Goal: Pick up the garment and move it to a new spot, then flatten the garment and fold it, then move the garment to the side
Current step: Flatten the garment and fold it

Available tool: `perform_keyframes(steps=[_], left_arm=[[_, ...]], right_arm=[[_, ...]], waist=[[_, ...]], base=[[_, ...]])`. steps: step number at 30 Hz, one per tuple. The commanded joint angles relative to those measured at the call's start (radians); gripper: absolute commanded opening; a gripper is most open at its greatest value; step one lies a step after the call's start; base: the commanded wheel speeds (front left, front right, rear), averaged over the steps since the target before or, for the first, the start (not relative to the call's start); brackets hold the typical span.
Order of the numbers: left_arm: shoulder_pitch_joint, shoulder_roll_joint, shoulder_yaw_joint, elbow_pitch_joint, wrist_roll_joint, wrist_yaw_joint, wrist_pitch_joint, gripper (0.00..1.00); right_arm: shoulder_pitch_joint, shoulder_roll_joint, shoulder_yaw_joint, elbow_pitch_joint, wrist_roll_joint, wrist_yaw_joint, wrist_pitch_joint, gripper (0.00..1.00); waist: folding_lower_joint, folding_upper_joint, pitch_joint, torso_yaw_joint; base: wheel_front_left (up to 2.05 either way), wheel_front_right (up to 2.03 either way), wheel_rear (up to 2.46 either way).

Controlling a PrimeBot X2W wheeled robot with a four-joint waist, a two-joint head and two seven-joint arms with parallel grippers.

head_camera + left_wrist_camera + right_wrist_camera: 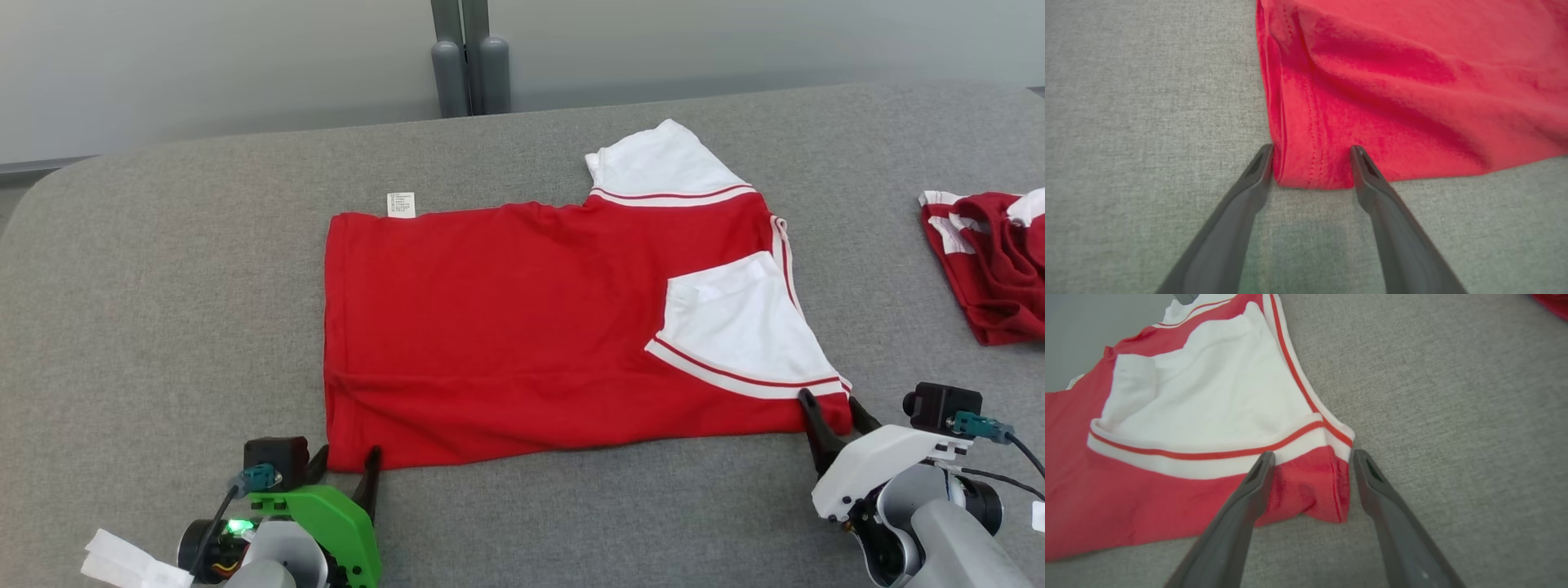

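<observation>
Nearest, the left gripper [348, 454] is held low over the grey table [163, 286], its jaws spread and set either side of the near-left corner of the red garment [506, 327], which is laid flat mid-table. The right gripper [829, 400] is likewise spread around the near-right corner; nothing is clamped.

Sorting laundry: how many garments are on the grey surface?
2: a red shirt spread at the centre, and a crumpled red-and-white garment at the right edge, cut off; more may be hidden.
</observation>
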Motion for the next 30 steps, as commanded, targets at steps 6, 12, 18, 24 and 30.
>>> perform_keyframes(steps=[6,12,18,24,30], left_arm=[[-0.006,0.003,-0.001,0.023,-0.016,-0.008,-0.004,0.00],[0.033,0.035,0.004,-0.015,-0.030,-0.008,0.016,0.00],[0.113,0.094,-0.010,-0.125,-0.037,0.001,0.094,0.00],[0.228,0.157,-0.016,-0.282,-0.054,0.040,0.200,0.00],[0.336,0.215,-0.014,-0.447,-0.072,0.098,0.292,0.00]], right_arm=[[-0.008,-0.005,0.012,0.004,0.030,0.001,-0.018,0.00],[0.019,-0.024,0.033,-0.032,0.068,0.001,-0.016,0.00],[0.093,-0.068,0.064,-0.113,0.119,0.001,0.048,0.00],[0.207,-0.102,0.037,-0.199,0.143,0.000,0.120,0.00],[0.328,-0.094,-0.028,-0.297,0.126,0.000,0.209,0.00]], waist=[[0.0000,0.0000,-0.024,0.004],[0.0000,0.0000,-0.072,0.003],[0.0000,0.0000,-0.114,0.008],[0.0000,0.0000,-0.133,0.015],[0.0000,0.0000,-0.132,0.014]], base=[[0.00,0.00,0.00],[0.00,0.00,0.00],[0.00,0.00,0.00],[0.00,0.00,0.00],[0.00,0.00,0.00]])
